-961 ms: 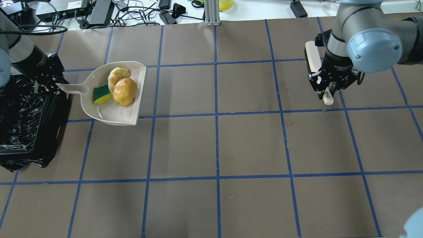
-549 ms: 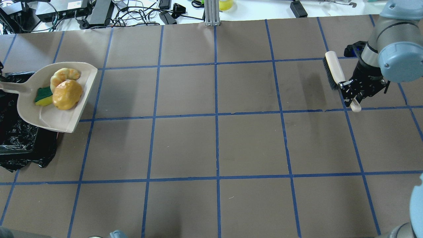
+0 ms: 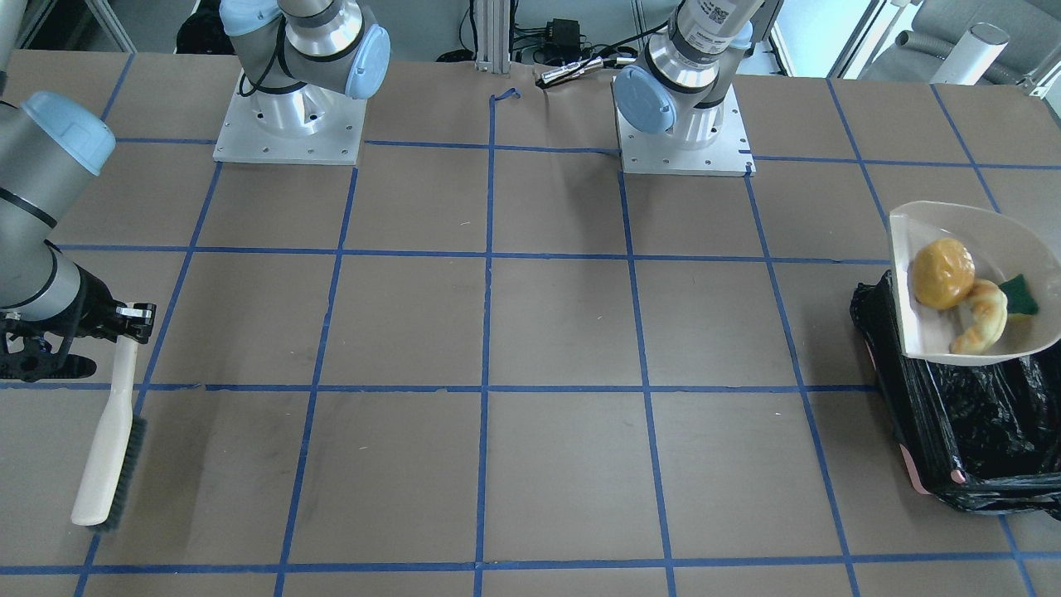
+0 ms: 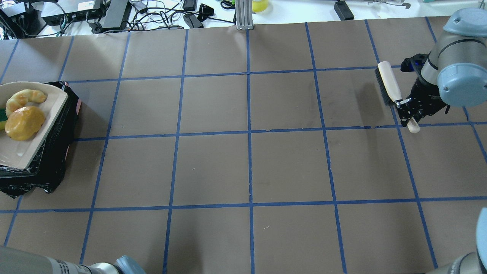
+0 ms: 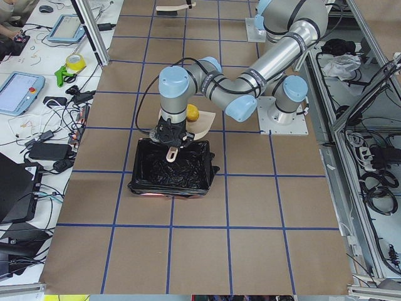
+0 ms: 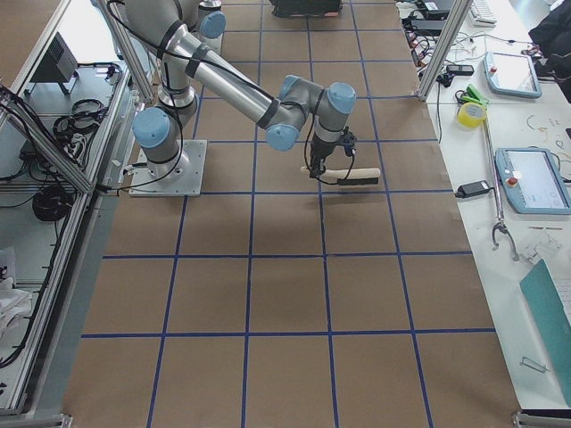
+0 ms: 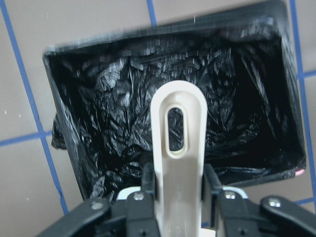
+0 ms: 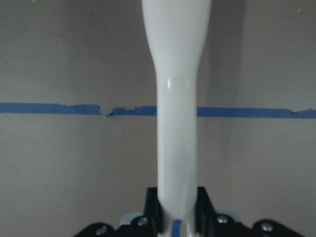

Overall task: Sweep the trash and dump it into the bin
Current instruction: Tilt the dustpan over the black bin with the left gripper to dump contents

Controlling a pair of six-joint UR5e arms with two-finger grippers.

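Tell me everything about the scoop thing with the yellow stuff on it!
It is a beige, plastic-looking dustpan with a flat scoop, raised rim and a handle with an oval hole. The left end effector grips that handle, holding the pan over the edge of the black-lined bin. Three pieces sit in it: an orange lump, a pale crescent, a green sponge chunk.

The dustpan point(image 4: 23, 153) hangs over the bin point(image 4: 57, 152) at the table's point(image 4: 247, 167) left end, the trash point(image 4: 23, 122) in it; the brush point(image 4: 388, 82) is far right.
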